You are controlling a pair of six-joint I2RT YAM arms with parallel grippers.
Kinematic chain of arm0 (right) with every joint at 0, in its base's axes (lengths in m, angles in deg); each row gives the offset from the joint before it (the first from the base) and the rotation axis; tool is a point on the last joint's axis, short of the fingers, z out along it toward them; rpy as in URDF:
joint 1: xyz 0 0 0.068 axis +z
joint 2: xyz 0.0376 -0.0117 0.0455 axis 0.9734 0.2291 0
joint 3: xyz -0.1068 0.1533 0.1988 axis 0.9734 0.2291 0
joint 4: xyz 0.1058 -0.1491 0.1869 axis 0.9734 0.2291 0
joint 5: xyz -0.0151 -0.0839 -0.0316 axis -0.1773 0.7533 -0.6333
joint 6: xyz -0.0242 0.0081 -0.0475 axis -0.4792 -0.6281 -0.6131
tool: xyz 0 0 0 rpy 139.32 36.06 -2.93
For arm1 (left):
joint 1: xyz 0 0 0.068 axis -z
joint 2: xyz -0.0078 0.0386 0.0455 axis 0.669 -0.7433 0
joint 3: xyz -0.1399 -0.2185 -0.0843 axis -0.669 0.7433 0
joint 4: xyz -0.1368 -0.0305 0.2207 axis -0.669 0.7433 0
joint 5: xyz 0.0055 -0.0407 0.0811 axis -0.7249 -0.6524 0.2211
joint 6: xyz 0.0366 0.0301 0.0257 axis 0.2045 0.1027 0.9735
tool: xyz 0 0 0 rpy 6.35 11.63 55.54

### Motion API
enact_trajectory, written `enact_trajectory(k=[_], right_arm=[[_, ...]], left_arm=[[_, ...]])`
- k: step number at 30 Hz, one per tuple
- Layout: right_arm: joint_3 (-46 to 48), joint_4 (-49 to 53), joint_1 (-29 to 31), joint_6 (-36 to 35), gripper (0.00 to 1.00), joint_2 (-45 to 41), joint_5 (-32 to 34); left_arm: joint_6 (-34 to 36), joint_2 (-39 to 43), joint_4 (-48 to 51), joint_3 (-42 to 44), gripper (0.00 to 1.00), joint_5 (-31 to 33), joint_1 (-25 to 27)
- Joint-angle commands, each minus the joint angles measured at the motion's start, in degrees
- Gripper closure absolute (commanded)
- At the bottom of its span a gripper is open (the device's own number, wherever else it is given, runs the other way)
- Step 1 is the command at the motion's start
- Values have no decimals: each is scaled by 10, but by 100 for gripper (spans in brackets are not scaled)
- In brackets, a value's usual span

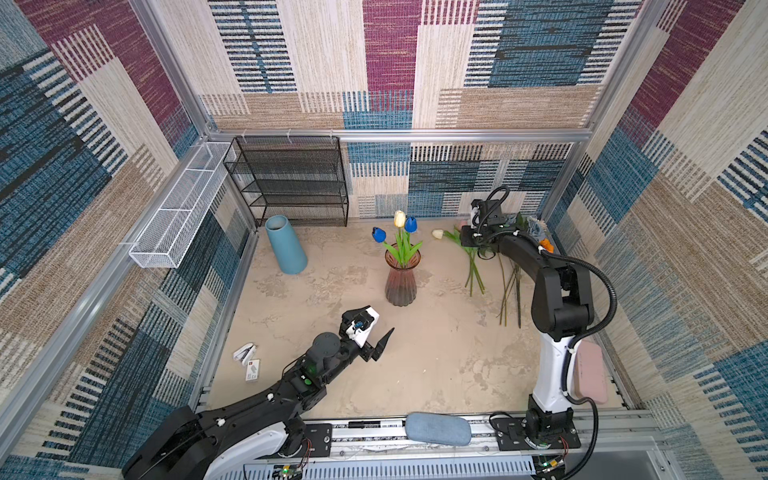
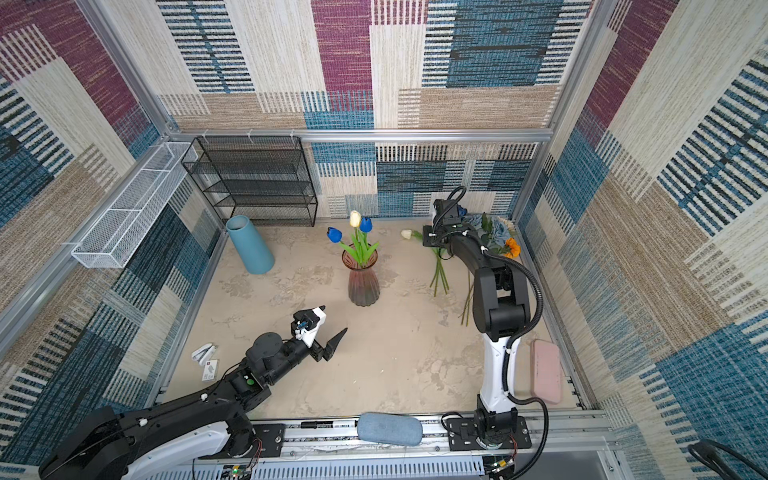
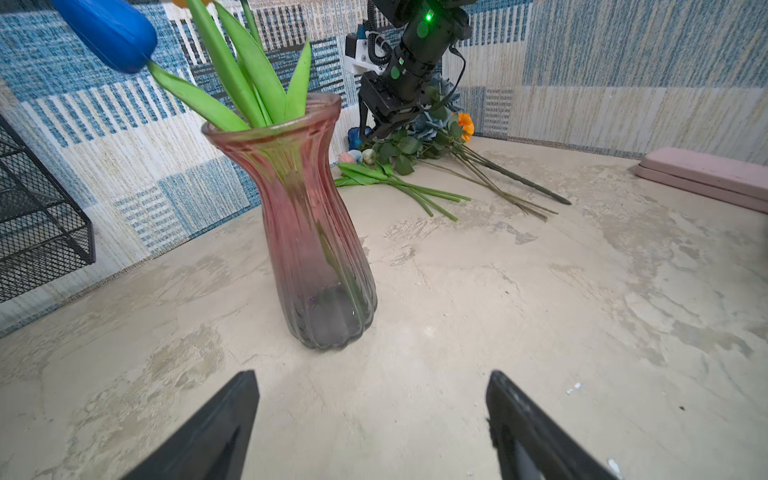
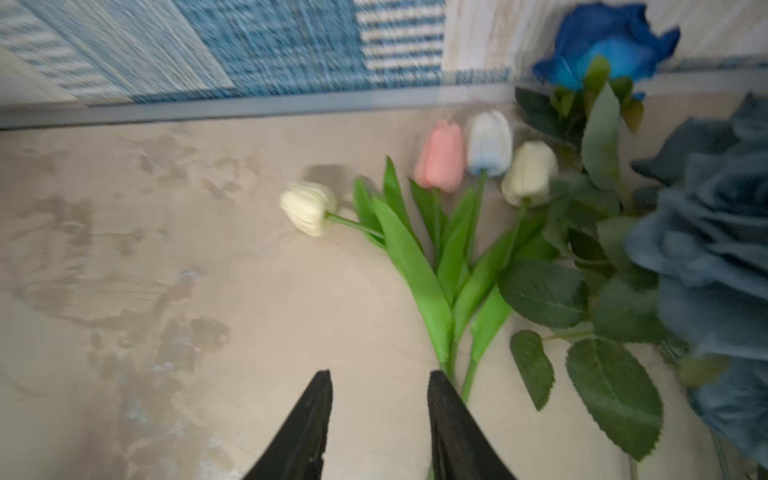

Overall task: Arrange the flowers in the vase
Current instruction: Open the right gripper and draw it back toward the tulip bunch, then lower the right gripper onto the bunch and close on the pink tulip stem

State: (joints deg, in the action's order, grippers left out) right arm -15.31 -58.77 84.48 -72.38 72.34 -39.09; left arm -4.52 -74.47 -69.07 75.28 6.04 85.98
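Note:
The ribbed pink glass vase [image 1: 402, 276] [image 2: 363, 278] [image 3: 316, 232] stands upright mid-table. It holds a cream tulip [image 1: 400, 218] and two blue tulips [image 1: 411, 224]. More flowers lie at the back right: a white tulip [image 4: 308, 206], a pink one [image 4: 441, 156], a pale blue one [image 4: 488, 143], a cream one [image 4: 530, 172], a deep-blue rose [image 4: 606, 41], dusty-blue roses [image 4: 715, 249] and an orange bloom [image 2: 513, 247]. My right gripper [image 4: 380, 374] hovers over the tulip stems, open, with bare table between its fingers and the stems beside one finger. In front of the vase, my left gripper [image 3: 372, 376] [image 1: 379, 320] is open and empty.
A blue cylinder vase [image 1: 286, 245] stands at the back left beside a black mesh rack [image 1: 291, 183]. A white wire basket [image 1: 178, 208] hangs on the left wall. A pink case [image 1: 590, 370], a blue-grey case [image 1: 438, 428], a stapler [image 1: 244, 353] and a small box [image 1: 252, 370] lie near the edges.

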Motion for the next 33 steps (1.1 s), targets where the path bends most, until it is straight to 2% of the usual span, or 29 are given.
enact_trajectory(k=[1,7,19,33], right_arm=[[-15,38,-4,-13,63,24,28],[-42,66,-4,-28,68,69,26],[-62,66,-5,-39,78,106,21],[-22,41,-5,-53,93,57,-10]], left_arm=[[17,-6,-18,-10,11,-13,0],[18,-5,-14,-11,11,-11,0],[17,-7,-8,-13,11,-8,0],[17,-7,-6,-15,11,-8,0]])
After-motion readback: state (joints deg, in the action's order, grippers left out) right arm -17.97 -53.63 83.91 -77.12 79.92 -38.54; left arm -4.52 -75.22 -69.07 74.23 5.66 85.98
